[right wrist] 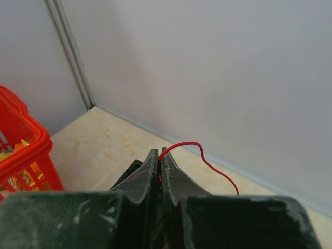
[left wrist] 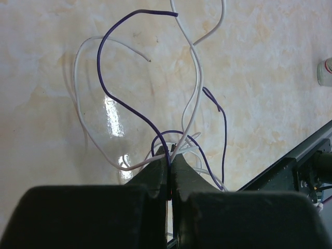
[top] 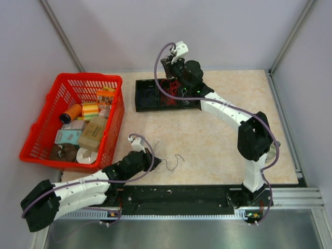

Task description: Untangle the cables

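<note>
Cables split between two pinches, one low and one high

The left fingers are clamped shut on the white and purple wires at the lower centre of the top view, likely so the knot is anchored low on the desk. The right fingers are closed on a red wire, held up over the black tray at upper centre, probably so it's kept apart.

Bright, even overhead light fills every view. White glare streaks the glossy tabletop in the left wrist view, where the cables cast faint, soft shadows. Close up, the left hand and right hand look dark and slightly blurred.
</note>
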Robot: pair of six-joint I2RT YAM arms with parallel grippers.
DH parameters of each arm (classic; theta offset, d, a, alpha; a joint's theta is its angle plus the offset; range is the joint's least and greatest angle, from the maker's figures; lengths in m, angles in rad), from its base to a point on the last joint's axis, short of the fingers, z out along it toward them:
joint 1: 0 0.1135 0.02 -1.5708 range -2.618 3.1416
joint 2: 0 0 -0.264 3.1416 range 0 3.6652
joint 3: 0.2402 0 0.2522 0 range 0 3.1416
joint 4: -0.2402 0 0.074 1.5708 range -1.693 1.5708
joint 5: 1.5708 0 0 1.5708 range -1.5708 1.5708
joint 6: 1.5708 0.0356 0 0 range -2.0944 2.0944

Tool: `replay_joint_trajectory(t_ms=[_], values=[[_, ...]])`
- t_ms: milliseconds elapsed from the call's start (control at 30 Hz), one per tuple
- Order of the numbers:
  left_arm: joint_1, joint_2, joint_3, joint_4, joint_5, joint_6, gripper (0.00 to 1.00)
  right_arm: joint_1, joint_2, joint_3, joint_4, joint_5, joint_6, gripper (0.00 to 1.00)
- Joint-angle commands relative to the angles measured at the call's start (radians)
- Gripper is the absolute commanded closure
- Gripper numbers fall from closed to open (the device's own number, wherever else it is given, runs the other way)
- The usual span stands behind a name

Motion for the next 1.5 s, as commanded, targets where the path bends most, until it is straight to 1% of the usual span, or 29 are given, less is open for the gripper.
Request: replay_joint_trajectory(t_ms=[0, 333, 567, 700, 900, 967, 1067, 1133, 1200, 1300, 1333, 1433, 1467], values=[[-0.004, 0.017, 0.013, 0.054, 0.002, 0.013, 1.0, -0.017, 0.025, 0.032, 0.04, -0.036, 0.045, 1.0], [-0.004, 0.006, 0.012, 0.045, 0.002, 0.013, 1.0, -0.018, 0.094, -0.006, 0.038, -0.044, 0.036, 1.0], [-0.004, 0.002, 0.007, 0.053, 0.003, 0.011, 1.0, -0.018, 0.082, -0.058, 0.029, -0.042, 0.027, 1.0], [-0.004, 0.0, 0.006, 0.053, 0.005, 0.013, 1.0, -0.026, 0.088, -0.08, 0.047, -0.085, 0.07, 1.0], [-0.004, -0.002, 0.004, 0.053, 0.002, 0.01, 1.0, -0.026, 0.135, -0.051, 0.034, -0.137, 0.148, 1.0], [-0.004, -0.003, 0.002, 0.054, 0.002, 0.01, 1.0, -0.029, 0.161, -0.039, 0.029, -0.153, 0.185, 1.0], [-0.004, -0.005, 0.002, 0.054, 0.003, 0.01, 1.0, -0.047, 0.2, -0.028, 0.003, -0.16, 0.291, 1.0], [-0.004, -0.008, -0.001, 0.054, 0.0, 0.008, 1.0, -0.072, 0.212, -0.023, -0.04, -0.154, 0.395, 1.0], [-0.004, -0.009, -0.002, 0.059, -0.001, 0.008, 1.0, -0.09, 0.226, -0.003, -0.123, -0.166, 0.491, 1.0], [-0.004, -0.006, -0.002, 0.059, 0.0, 0.008, 1.0, -0.098, 0.223, 0.017, -0.206, -0.206, 0.518, 1.0], [-0.004, -0.008, -0.002, 0.058, 0.0, 0.008, 1.0, -0.099, 0.215, 0.026, -0.238, -0.2, 0.524, 1.0], [-0.004, -0.011, -0.002, 0.058, 0.002, 0.008, 1.0, -0.101, 0.215, 0.09, -0.406, -0.15, 0.526, 1.0], [-0.004, -0.015, -0.004, 0.054, 0.002, 0.008, 1.0, -0.101, 0.212, 0.096, -0.417, -0.136, 0.523, 1.0]])
